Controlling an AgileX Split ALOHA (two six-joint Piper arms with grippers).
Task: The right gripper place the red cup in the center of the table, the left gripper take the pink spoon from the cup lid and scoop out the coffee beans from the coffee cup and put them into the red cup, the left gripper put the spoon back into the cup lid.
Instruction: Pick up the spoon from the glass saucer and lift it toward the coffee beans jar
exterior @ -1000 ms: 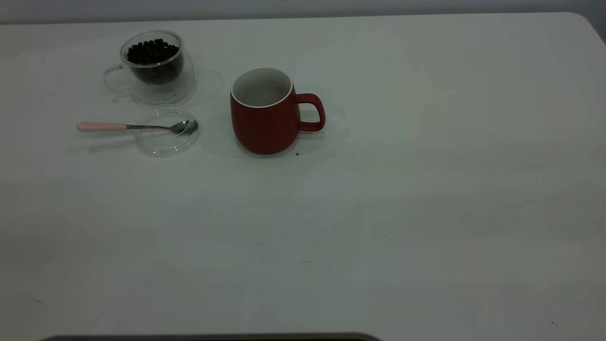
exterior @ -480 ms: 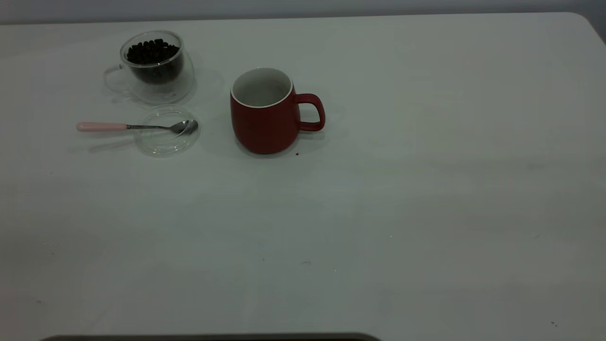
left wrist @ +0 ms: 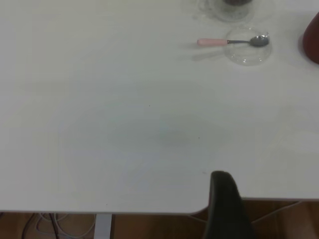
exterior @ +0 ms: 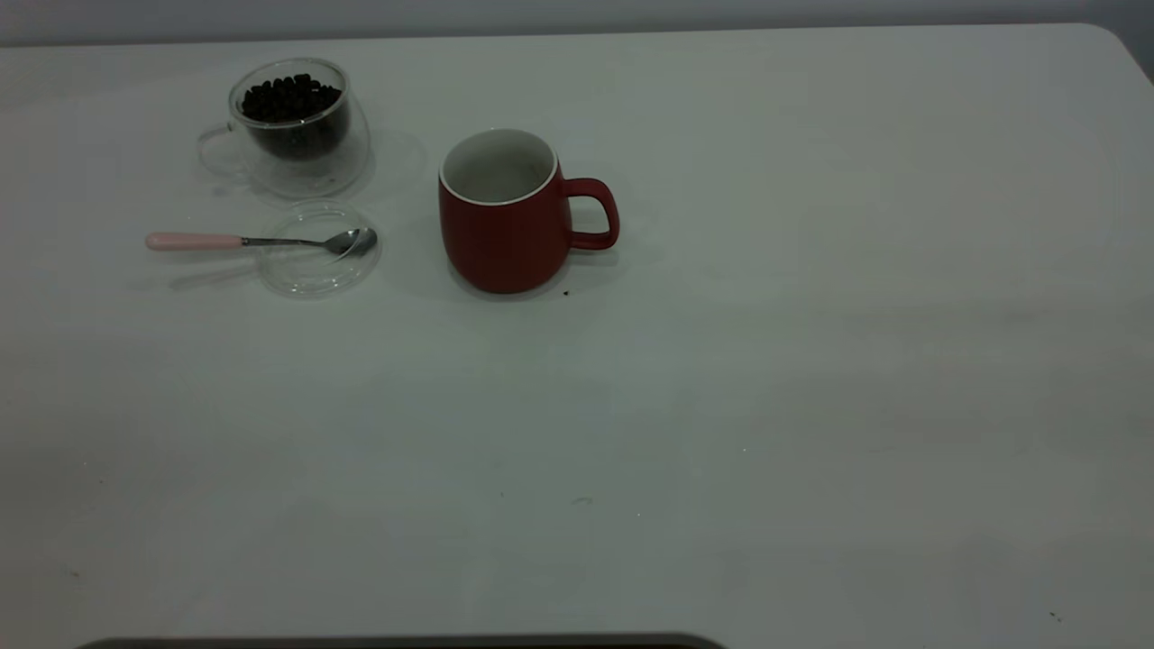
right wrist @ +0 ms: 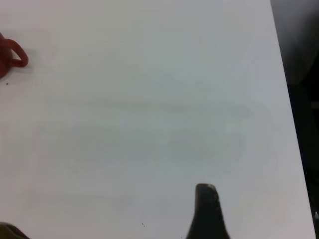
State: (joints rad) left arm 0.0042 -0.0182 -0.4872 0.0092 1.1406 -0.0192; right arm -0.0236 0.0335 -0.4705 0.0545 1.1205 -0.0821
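The red cup [exterior: 505, 225] stands upright toward the back of the table [exterior: 721, 379], handle to the right; what is inside it cannot be made out. The clear coffee cup [exterior: 293, 135] with the coffee beans [exterior: 290, 97] stands at the back left. In front of it the pink spoon [exterior: 194, 241] lies with its bowl on the cup lid [exterior: 315, 266] and its handle pointing left. Neither gripper shows in the exterior view. A black part of my left gripper [left wrist: 224, 204] hangs past the table's near edge, far from the spoon [left wrist: 219, 42]. My right gripper [right wrist: 205, 211] is over bare table, far from the cup's handle [right wrist: 15, 55].
A small dark speck [exterior: 565, 292] lies just in front of the red cup. The table's rounded corner [exterior: 1104, 36] is at the back right. A dark edge [exterior: 397, 642] runs along the bottom of the exterior view. Wooden floor [left wrist: 149, 226] shows below the table edge.
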